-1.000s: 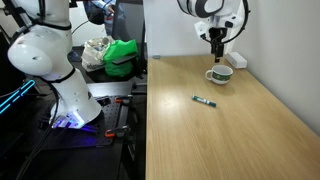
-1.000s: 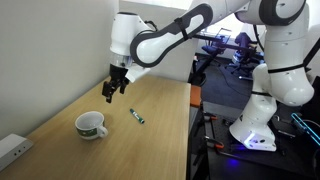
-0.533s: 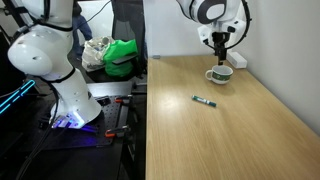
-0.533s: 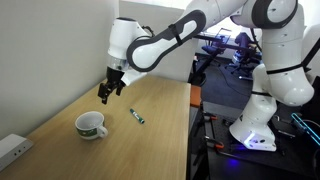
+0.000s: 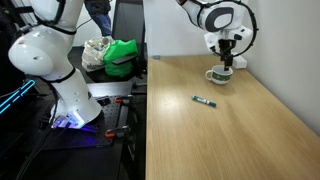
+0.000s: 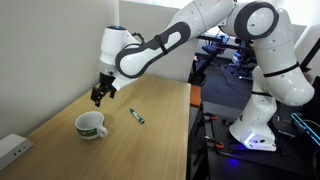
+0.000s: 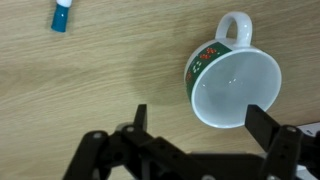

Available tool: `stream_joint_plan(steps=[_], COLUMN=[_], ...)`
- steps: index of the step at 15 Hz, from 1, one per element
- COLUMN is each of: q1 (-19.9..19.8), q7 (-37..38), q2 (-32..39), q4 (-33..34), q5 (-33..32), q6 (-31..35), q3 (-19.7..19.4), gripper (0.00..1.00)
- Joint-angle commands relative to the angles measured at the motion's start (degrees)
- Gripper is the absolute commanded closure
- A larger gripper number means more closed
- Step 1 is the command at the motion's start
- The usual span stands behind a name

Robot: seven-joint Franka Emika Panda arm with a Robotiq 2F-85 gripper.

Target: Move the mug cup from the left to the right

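On the pale wooden table (image 5: 235,135), toward its far end near the wall, the mug cup (image 5: 219,75) is seen standing upright with its mouth turned up. In an exterior view the gripper (image 5: 227,61) is shown hanging just above the cup, at about 1 o'clock from it, with a gap left between the two. In an exterior view the gripper (image 6: 99,98) is placed at about 12 o'clock over the mug cup (image 6: 91,126), clear of its rim. In the wrist view the gripper (image 7: 197,112) is seen with its two dark fingers (image 7: 140,116) spread wide and nothing held between them. The mug cup (image 7: 233,85) is found there at about 3 o'clock from the middle of the view, its white inside bare, dark green markings shown on its outer wall, and its small handle pointed to 12 o'clock. One finger is seen well to the left of the cup and the other across its lower right rim, though contact is not shown. A thin marker pen (image 5: 205,101) is laid flat on the table, well apart from the cup, at about 7 o'clock from it in that exterior view; the marker pen (image 7: 62,16) is cut by the frame edge at about 10 o'clock in the wrist view.
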Motion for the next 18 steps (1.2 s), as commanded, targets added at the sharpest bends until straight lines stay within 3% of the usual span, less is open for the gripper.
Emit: stream_joint_plan(steps=[1, 16, 18], q1=[1.62, 2.03, 2.11], q7=[1.15, -0.07, -0.05], q2=[5.00, 18.60, 19.95], q4=[7.39, 25.61, 27.70], q5=[0.37, 0.07, 0.02], q6=[-4.29, -16.85, -18.27], q3=[-1.66, -2.48, -2.49], gripper=[0.00, 0.00, 0.06])
